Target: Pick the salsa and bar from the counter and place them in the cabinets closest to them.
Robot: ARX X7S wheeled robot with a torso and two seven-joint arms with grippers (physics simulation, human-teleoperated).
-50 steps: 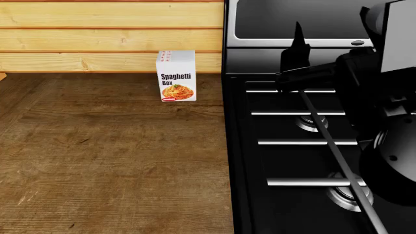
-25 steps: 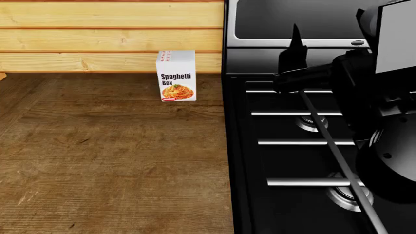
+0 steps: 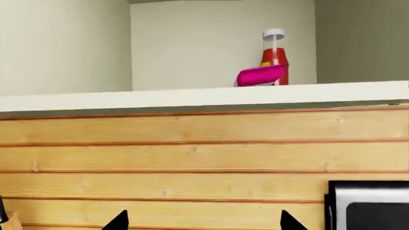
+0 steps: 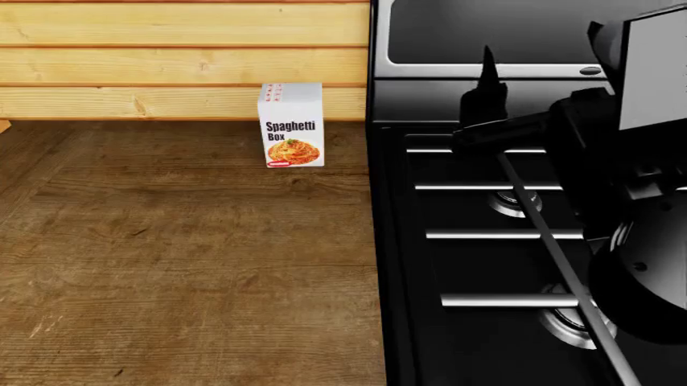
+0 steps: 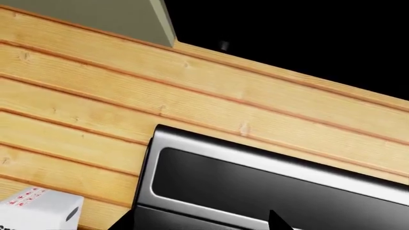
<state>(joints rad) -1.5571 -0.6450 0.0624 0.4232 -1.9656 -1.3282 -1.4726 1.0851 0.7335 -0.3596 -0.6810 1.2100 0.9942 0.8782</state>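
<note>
In the left wrist view an open wall cabinet holds the salsa, a red jar with a pale lid, upright on the shelf. The pink bar lies tilted right in front of it, at the shelf's front edge. My left gripper is open and empty, below the shelf and facing the plank wall; only its two dark fingertips show. My right gripper hangs over the black stove, open and empty; it also shows in the right wrist view. The wooden counter bears neither item.
A white spaghetti box stands at the back of the counter against the plank wall; it also shows in the right wrist view. The black gas stove with its grates fills the right. A cabinet corner hangs above the stove's back panel.
My right arm has shifted slightly to the left over the stove. The spaghetti box has not moved.
</note>
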